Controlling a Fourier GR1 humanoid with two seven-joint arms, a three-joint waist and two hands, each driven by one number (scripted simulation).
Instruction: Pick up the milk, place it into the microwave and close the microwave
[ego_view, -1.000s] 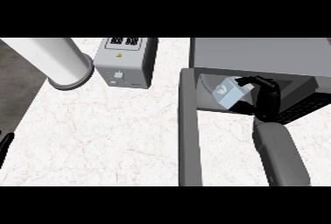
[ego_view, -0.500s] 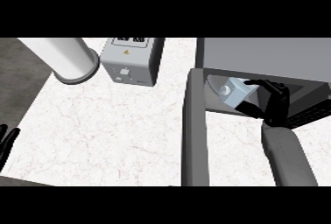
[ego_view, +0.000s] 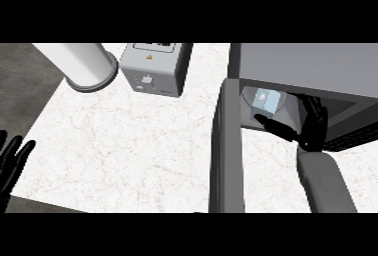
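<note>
The white desk (ego_view: 125, 145) carries a grey microwave (ego_view: 310, 65) at the right, with its door (ego_view: 227, 150) standing open. A white cylinder (ego_view: 85, 62) and a toaster (ego_view: 156, 67) are at the back. The right hand (ego_view: 308, 131) is in the microwave opening with fingers spread, gripping nothing. The left hand (ego_view: 11, 162) rests open at the left edge. The milk (ego_view: 266, 98) stands inside the microwave, just beside the right hand.

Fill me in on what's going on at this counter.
The robot's right hand is at the mouth of the grey box-shaped microwave, its fingers straight and holding nothing. The small pale blue-and-white milk carton sits inside the microwave, ungripped. The microwave's grey door stands open, so closing it is not yet done. The left hand rests open at the view's lower left edge.
</note>
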